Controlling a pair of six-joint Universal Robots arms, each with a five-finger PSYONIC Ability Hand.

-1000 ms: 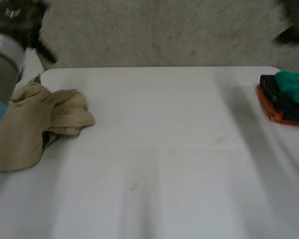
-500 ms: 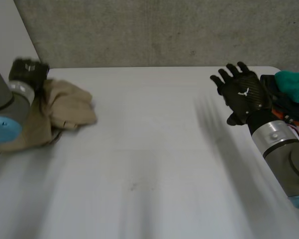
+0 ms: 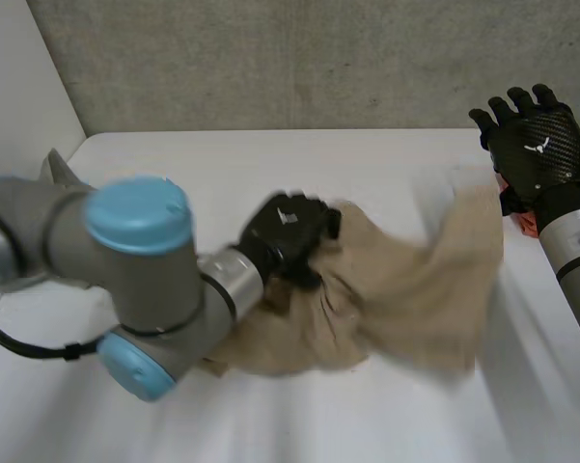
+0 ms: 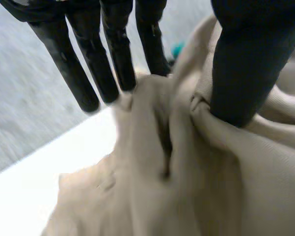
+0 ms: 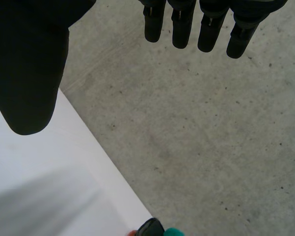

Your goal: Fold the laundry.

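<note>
Beige cloth (image 3: 396, 289) is lying crumpled across the middle of the white table (image 3: 270, 154), between my 2 hands. It is looking soft and plain, a sandy tan with no print, bunched into deep folds and ridges. One end is gathered into a tight wad, and the other is fanning out into a wide, blurred flap that is reaching toward the table's right side.

I am clutching the gathered end with my left hand (image 3: 285, 236), which is sitting near the table's centre. In the left wrist view my fingers (image 4: 91, 73) are resting along a raised ridge of the fabric while my thumb (image 4: 245, 64) is pressing into a fold on the opposite side, so the cloth is being pinched between them. My left arm (image 3: 135, 280) is stretching low over the table's near-left part.

I am holding my right hand (image 3: 536, 145) up over the far-right corner, near the flap, with fingers straight and spread, thumb apart, gripping nothing. Beyond its fingertips the concrete floor (image 5: 211, 123) is showing, and a bit of teal cloth (image 5: 175, 232) is peeking in at the table's edge.
</note>
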